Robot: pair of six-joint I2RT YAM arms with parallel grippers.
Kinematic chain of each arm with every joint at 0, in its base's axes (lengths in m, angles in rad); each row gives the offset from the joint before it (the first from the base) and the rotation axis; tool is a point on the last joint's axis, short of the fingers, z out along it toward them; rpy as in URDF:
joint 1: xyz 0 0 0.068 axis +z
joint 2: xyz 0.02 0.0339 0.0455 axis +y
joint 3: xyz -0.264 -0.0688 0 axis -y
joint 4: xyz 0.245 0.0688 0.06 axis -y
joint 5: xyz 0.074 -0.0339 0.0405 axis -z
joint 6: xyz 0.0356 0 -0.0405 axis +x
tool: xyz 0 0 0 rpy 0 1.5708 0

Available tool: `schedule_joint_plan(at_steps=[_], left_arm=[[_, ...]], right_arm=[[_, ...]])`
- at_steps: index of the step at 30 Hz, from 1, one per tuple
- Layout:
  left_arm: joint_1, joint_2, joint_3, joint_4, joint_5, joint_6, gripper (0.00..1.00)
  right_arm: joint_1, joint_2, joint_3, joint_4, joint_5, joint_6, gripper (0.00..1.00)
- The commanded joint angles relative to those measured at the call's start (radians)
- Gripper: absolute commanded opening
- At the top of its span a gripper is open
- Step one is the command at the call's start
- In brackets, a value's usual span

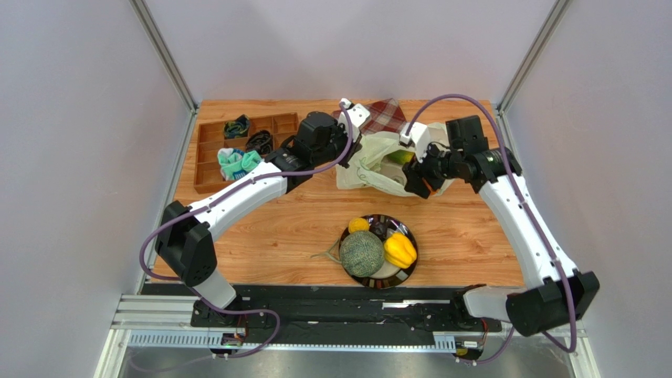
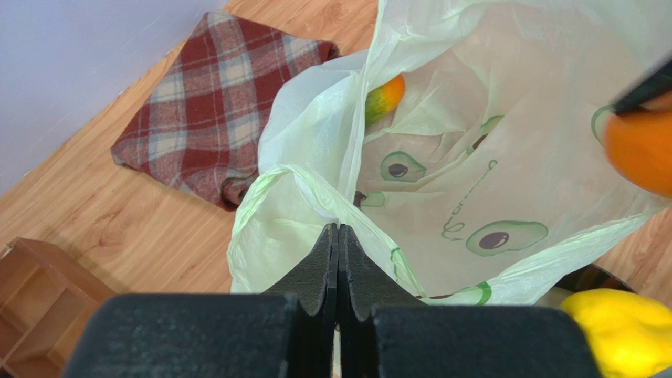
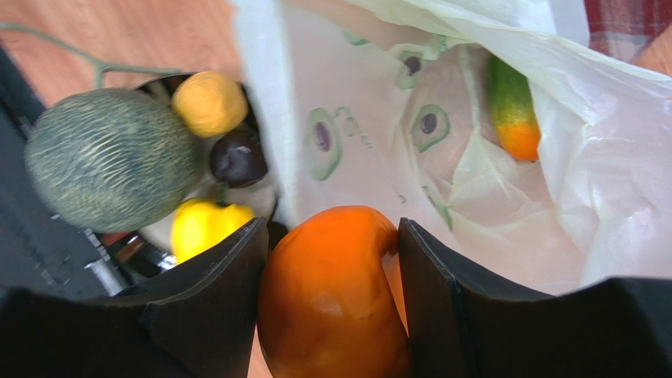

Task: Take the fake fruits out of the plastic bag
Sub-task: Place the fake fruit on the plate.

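Bench state, containers first.

- Plastic bag (image 1: 377, 161): lies by the far edge, right of centre, with its mouth held open. The green-orange mango (image 3: 511, 106) lies inside it against the back wall.
- Left gripper (image 2: 337, 236): jaws pressed together, pinching the bag's rim.
- Right gripper (image 3: 331, 228): clamped on the round orange (image 3: 331, 291) at the bag's mouth. I cannot tell whether the orange is clear of the rim.
- Dark-rimmed plate (image 1: 386, 220): sits toward the near edge, centre. It holds the netted melon (image 1: 361, 253), the small yellow citrus (image 1: 358, 225), the yellow lobed piece (image 1: 400, 250) and one small dark piece (image 3: 238, 157).
- Wooden divided tray (image 1: 213, 124): far-left corner. One compartment holds a teal-and-white fabric item (image 1: 237, 163), and others hold dark items too small to identify.
- Red plaid cloth (image 1: 385, 114): lies at the far edge, behind the bag.

Print on the bag: green avocado-half drawings and a line of green cursive that is not legible.
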State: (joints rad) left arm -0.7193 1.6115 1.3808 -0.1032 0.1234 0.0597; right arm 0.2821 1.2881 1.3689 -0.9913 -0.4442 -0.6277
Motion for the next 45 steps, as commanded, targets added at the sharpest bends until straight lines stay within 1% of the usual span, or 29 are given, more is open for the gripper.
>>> schedule_joint_plan(at_steps=[1,2,3,5,6,7,10,11,12,15,18,22,24,25,28,32,38,40,41,44,45], left_arm=[[0.014,0.014,0.052,-0.023,0.024,-0.052,0.0],[0.014,0.007,0.043,-0.02,0.024,-0.055,0.0],[0.014,0.001,0.037,-0.016,0.028,-0.055,0.0],[0.014,-0.015,0.023,-0.016,0.047,-0.055,0.0],[0.014,-0.018,0.018,-0.019,0.048,-0.055,0.0],[0.014,-0.021,0.015,-0.023,0.048,-0.055,0.0],[0.014,-0.035,-0.015,-0.024,0.048,-0.054,0.0],[0.014,-0.042,-0.032,-0.026,0.05,-0.055,0.0],[0.014,-0.047,-0.04,-0.024,0.051,-0.055,0.0],[0.014,-0.062,-0.074,-0.018,0.062,-0.055,0.0],[0.012,-0.078,-0.097,-0.023,0.078,-0.055,0.0],[0.011,-0.087,-0.104,-0.038,0.087,-0.055,0.0],[0.009,-0.088,-0.104,-0.041,0.088,-0.055,0.0],[0.009,-0.087,-0.103,-0.041,0.091,-0.057,0.0],[0.009,-0.079,-0.097,-0.039,0.094,-0.08,0.0],[0.009,-0.065,-0.083,-0.041,0.107,-0.093,0.0],[0.009,-0.068,-0.094,-0.03,0.117,-0.112,0.0],[0.009,-0.071,-0.098,-0.029,0.127,-0.119,0.0],[0.009,-0.073,-0.101,-0.027,0.13,-0.124,0.0],[0.008,-0.084,-0.103,-0.03,0.142,-0.129,0.0],[0.009,-0.087,-0.104,-0.03,0.137,-0.13,0.0]], right_arm=[[0.058,-0.151,0.013,-0.208,-0.148,-0.053,0.53],[0.078,-0.212,-0.022,-0.217,-0.151,-0.059,0.53],[0.122,-0.242,-0.124,-0.213,-0.148,-0.061,0.53],[0.172,-0.303,-0.224,-0.158,-0.136,-0.047,0.54],[0.227,-0.349,-0.279,-0.13,-0.133,-0.043,0.53],[0.258,-0.364,-0.362,-0.069,-0.119,-0.024,0.53],[0.386,-0.414,-0.495,0.046,-0.091,-0.003,0.53],[0.422,-0.424,-0.52,0.077,-0.076,0.008,0.53],[0.487,-0.437,-0.543,0.136,-0.061,0.01,0.53],[0.592,-0.469,-0.625,0.232,-0.007,-0.004,0.54],[0.64,-0.484,-0.686,0.311,0.053,-0.032,0.56],[0.641,-0.498,-0.744,0.333,0.07,-0.061,0.58],[0.64,-0.512,-0.78,0.338,0.067,-0.061,0.63],[0.64,-0.518,-0.783,0.354,0.068,-0.069,0.66],[0.641,-0.512,-0.807,0.388,0.082,-0.085,0.69],[0.64,-0.463,-0.801,0.37,0.11,-0.098,0.79],[0.64,-0.495,-0.778,0.329,0.116,-0.104,0.83],[0.641,-0.513,-0.757,0.287,0.13,-0.106,0.84],[0.641,-0.521,-0.716,0.263,0.14,-0.11,0.85],[0.64,-0.555,-0.628,0.105,0.209,-0.148,0.86],[0.638,-0.565,-0.57,0.035,0.228,-0.185,0.87]])
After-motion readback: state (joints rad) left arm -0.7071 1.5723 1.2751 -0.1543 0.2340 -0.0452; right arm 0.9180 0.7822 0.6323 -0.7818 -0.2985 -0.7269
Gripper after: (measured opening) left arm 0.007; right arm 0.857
